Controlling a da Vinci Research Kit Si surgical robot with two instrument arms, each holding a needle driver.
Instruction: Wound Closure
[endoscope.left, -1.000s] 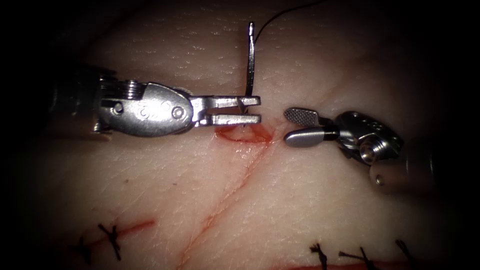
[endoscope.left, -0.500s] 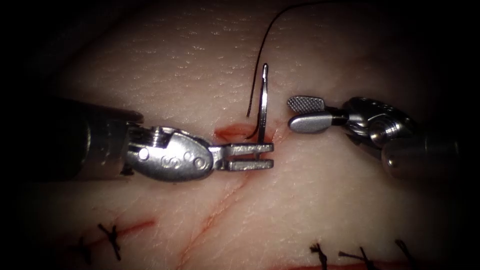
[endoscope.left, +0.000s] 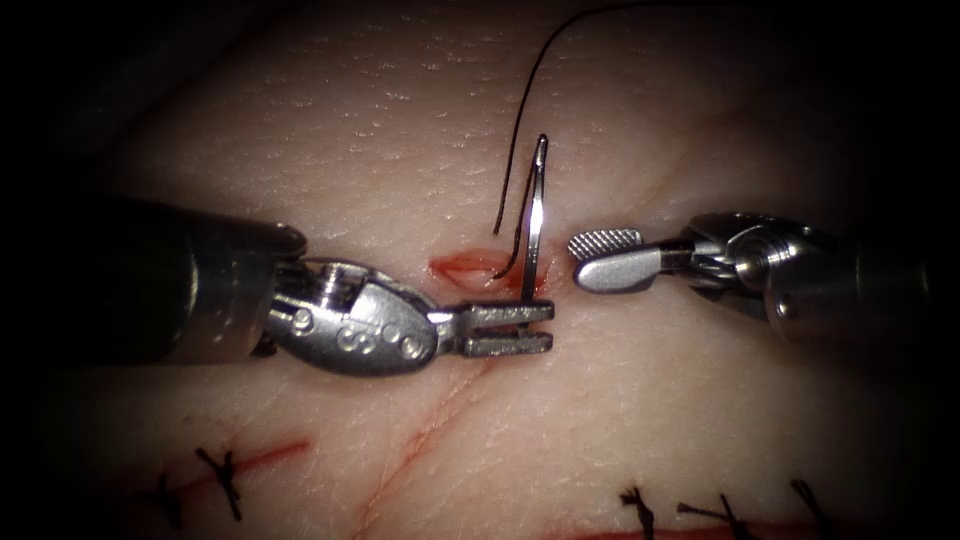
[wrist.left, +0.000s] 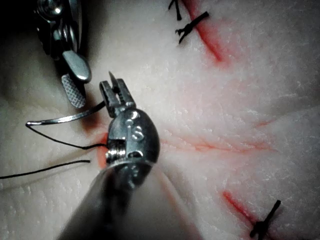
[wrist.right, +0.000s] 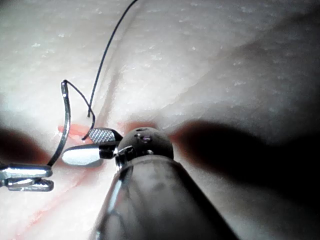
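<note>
My left tool (endoscope.left: 515, 328) comes in from the left, its jaws shut on the curved needle (endoscope.left: 533, 220) close to its pointed end. The needle stands free of the tissue (endoscope.left: 640, 420), rising over the open red top of the cut (endoscope.left: 468, 265), with its thread end uppermost. Black thread (endoscope.left: 525, 95) trails from that end, dips toward the red opening and climbs away out of view. Just right of the needle, my right tool (endoscope.left: 605, 258) is open and holds nothing. The needle (wrist.left: 65, 118) and left jaws (wrist.left: 115, 95) show in the left wrist view, and the needle (wrist.right: 63, 125) beside my right tool (wrist.right: 92, 145) in the right wrist view.
The cut runs as a thin red line (endoscope.left: 440, 415) down and left from its open top. Black stitches close other cuts at the lower left (endoscope.left: 222, 472) and lower right (endoscope.left: 720, 510).
My left tool has dropped from above the cut's top to below it, carrying the needle down and slightly right. The right tool's body has edged a little rightward.
</note>
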